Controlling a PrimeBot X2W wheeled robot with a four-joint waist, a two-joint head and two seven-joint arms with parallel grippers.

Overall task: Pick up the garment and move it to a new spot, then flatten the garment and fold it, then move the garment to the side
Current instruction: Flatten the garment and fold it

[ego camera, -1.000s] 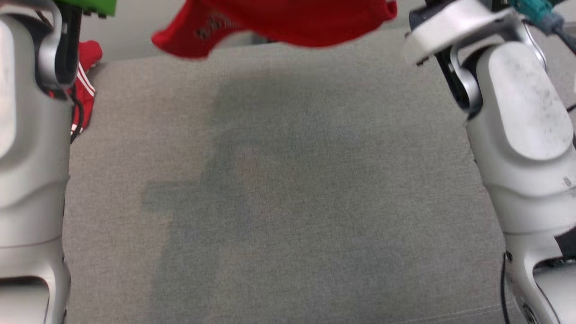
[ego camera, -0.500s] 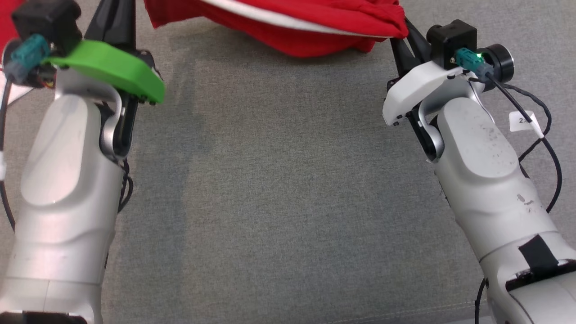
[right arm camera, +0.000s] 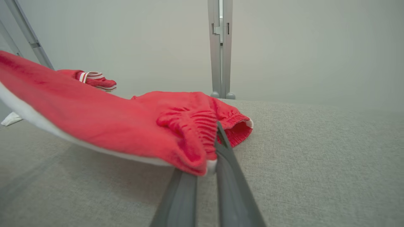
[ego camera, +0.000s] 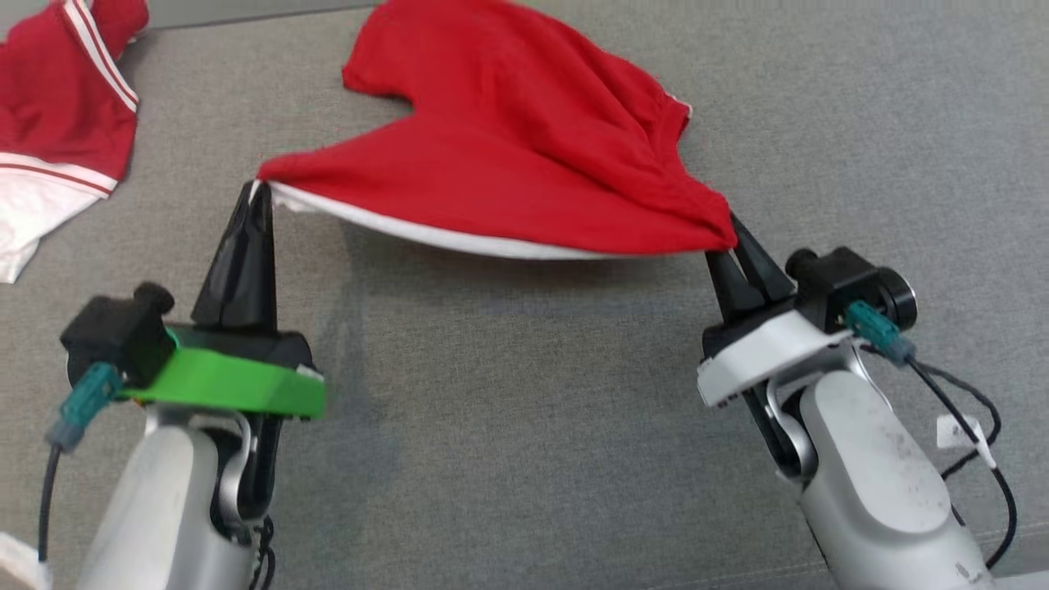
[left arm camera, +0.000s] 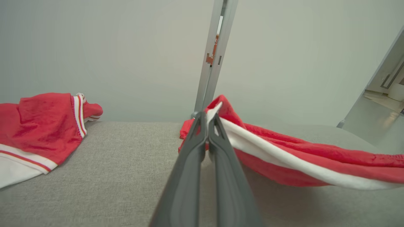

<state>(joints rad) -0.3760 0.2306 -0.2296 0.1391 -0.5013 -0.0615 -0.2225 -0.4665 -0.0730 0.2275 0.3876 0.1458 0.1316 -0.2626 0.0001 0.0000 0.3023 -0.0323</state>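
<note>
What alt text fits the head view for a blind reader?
A red garment is stretched between two robot arms over a grey surface, left fingers and right fingers each pinching a corner. A second garment lies upper left.

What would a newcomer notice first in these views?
The red fabric garment with a white hem at centre, strung between the left hand and right hand, its far end lying on the grey woven surface. Next, a red-and-white striped garment crumpled at the far left.
</note>
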